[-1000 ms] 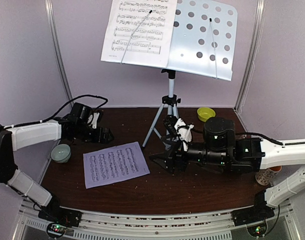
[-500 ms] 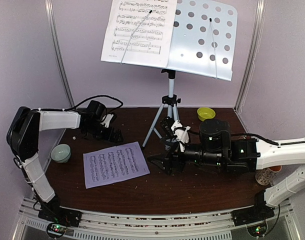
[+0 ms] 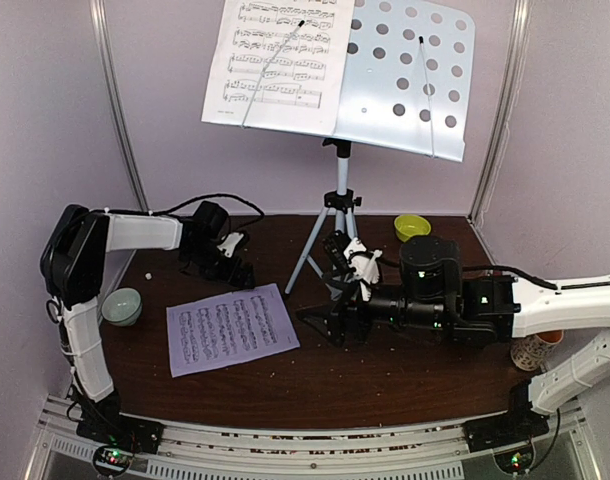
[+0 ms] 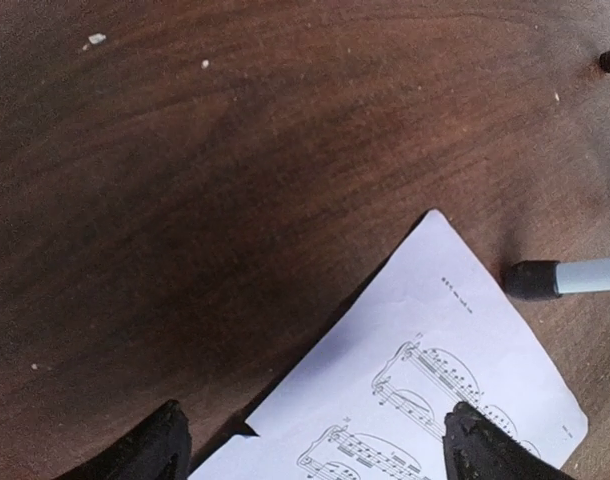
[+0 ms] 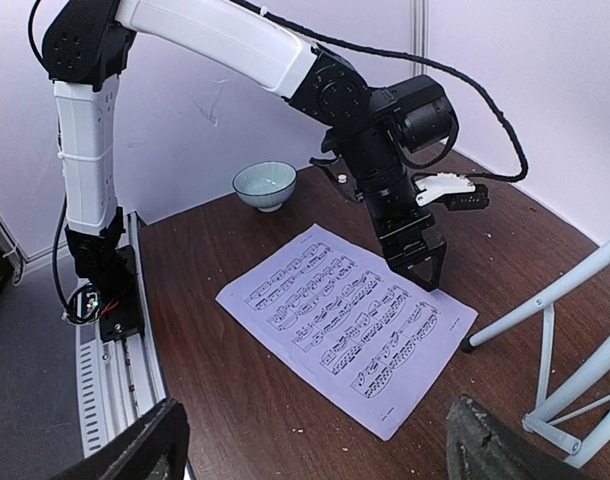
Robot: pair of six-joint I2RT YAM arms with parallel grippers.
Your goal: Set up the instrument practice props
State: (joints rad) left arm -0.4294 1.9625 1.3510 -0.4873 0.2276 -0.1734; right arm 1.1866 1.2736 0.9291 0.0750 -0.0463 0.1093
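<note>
The white perforated music-stand desk (image 3: pixel 410 75) stands on its silver tripod (image 3: pixel 337 215) at the back, with one sheet-music page (image 3: pixel 277 65) resting on its left half. A second page (image 3: pixel 230 328) (image 5: pixel 347 318) (image 4: pixel 455 390) lies flat on the dark table. My left gripper (image 3: pixel 238 274) (image 4: pixel 320 455) (image 5: pixel 417 262) hangs open over that page's far edge, with nothing between its jaws. To the right of the page, my right gripper (image 3: pixel 320 322) (image 5: pixel 310 452) is open and empty, low over the table and pointing left at the page.
A pale green bowl (image 3: pixel 122 305) (image 5: pixel 265 183) sits at the table's left edge. At the back right there is a yellow-green bowl (image 3: pixel 412 227). A mug (image 3: pixel 535 352) stands in front of the right arm. Tripod feet (image 4: pixel 560 278) (image 5: pixel 545 300) rest close to the page's right corner.
My left arm has swung right and forward, from the table's left side to the page's far edge. The right gripper has edged slightly left. The page has not moved.
</note>
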